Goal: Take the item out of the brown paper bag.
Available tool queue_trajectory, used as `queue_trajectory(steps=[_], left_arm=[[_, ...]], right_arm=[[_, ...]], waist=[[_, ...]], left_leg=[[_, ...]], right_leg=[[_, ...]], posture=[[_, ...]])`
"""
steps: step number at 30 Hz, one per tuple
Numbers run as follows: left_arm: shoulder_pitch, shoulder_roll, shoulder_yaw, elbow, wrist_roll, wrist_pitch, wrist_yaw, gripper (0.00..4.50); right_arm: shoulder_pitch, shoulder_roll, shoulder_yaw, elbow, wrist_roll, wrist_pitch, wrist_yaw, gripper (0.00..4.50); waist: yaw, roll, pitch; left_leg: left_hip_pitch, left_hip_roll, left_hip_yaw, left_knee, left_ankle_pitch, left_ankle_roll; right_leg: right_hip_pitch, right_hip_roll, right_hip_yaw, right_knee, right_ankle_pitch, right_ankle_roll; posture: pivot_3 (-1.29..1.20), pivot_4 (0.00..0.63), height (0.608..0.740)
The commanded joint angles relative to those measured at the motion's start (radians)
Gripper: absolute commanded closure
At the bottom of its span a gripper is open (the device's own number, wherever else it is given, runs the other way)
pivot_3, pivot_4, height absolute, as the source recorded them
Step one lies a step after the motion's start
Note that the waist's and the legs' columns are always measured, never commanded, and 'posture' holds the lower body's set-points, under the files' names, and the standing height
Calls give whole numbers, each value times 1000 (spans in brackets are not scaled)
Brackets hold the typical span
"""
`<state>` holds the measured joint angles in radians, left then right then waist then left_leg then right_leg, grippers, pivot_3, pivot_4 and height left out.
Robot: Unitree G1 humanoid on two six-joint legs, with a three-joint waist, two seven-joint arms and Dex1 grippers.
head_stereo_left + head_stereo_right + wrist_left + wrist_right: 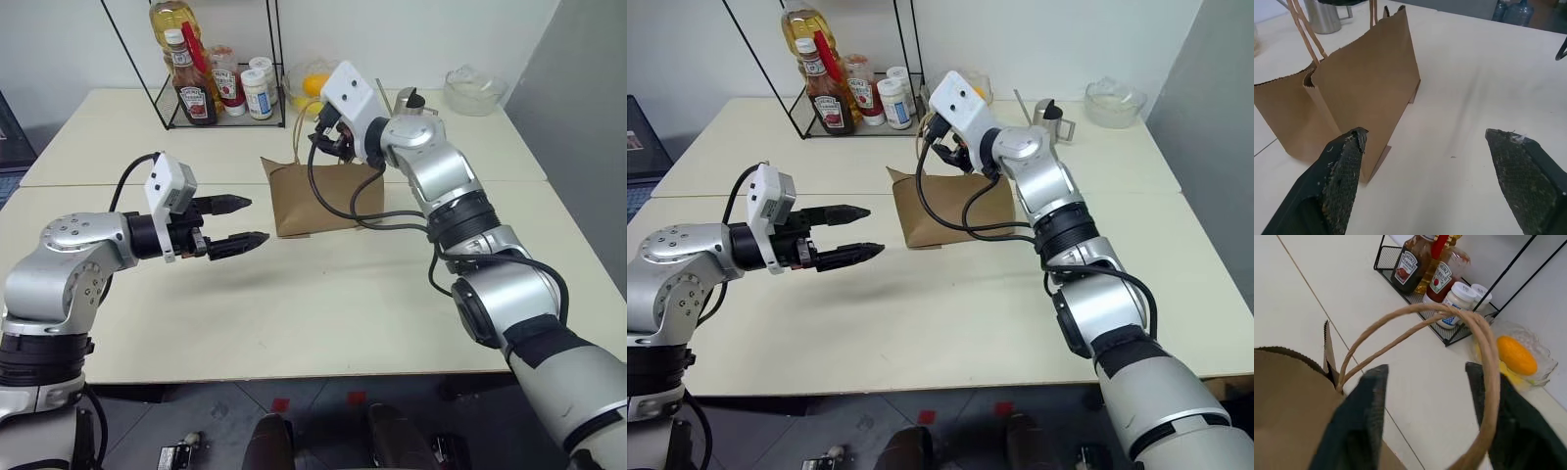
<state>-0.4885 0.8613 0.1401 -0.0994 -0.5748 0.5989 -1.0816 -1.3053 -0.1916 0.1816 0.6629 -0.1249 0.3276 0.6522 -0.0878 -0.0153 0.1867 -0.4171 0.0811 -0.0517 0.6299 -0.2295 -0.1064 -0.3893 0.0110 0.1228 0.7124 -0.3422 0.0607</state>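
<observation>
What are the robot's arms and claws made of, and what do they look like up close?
Both arms are chunky rounded silver-grey shells joined by black rings, with loose black cables looping along them. Each wrist carries a white boxy camera block. The left gripper and right gripper each end in two tapering black fingers whose inner faces are covered in rough, textured padding.

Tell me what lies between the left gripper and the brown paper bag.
Only bare table: in the left eye view, nothing sits between the open left gripper and the brown paper bag.
</observation>
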Motion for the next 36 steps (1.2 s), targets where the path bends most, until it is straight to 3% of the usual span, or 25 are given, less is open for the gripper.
queue_trajectory(steps=[1, 12, 17, 20, 26, 30, 36], left_arm=[[-28, -6, 1, -12, 1, -15, 0, 373], [-140, -36, -25, 72, 18, -19, 5, 373], [-277, -77, -57, 244, 137, -147, 63, 1531], [-437, -108, -102, 459, 271, -301, 130, 2456], [-733, -178, -201, 945, 509, -647, 234, 4354], [-873, -264, -287, 1200, 652, -794, 304, 4462], [-945, -334, -360, 1379, 792, -881, 373, 4462]], right_arm=[[42, -42, -5, -185, 28, 75, 55, 507], [359, -303, -138, -902, 261, 558, 210, 507], [502, -403, -258, -1158, 400, 725, 214, 485], [604, -429, -326, -1321, 493, 806, 207, 485], [725, -381, -368, -1517, 602, 941, 94, 485], [752, -366, -384, -1559, 639, 980, 26, 485], [760, -390, -418, -1579, 689, 1004, -25, 485]], waist=[[1, 0, 0], [7, 0, 0], [18, -1, 0], [23, -1, 0], [34, -1, 0], [35, -1, 0], [34, -1, 0]], left_leg=[[0, 0, 0, 0, 0, 0], [-1, -1, -2, 0, -1, 2], [-1, -1, -2, 1, -1, 3], [-1, -1, -3, 1, -1, 4], [-1, -2, -3, 1, -1, 4], [-2, -2, -3, 1, 0, 4], [-4, -2, -4, 0, 0, 3]], right_leg=[[0, 0, 0, 0, 0, 0], [1, 0, -1, -1, 0, 0], [1, 0, -1, -1, 0, 0], [1, 1, -1, -2, 0, 0], [2, 1, -1, -4, 0, 0], [2, 1, -1, -4, 0, 0], [1, 1, -1, -7, 0, 0]], posture=[[0, 150, 740], [0, 150, 740], [0, 150, 740], [0, 150, 740], [0, 150, 740], [0, 150, 740], [0, 150, 740]])
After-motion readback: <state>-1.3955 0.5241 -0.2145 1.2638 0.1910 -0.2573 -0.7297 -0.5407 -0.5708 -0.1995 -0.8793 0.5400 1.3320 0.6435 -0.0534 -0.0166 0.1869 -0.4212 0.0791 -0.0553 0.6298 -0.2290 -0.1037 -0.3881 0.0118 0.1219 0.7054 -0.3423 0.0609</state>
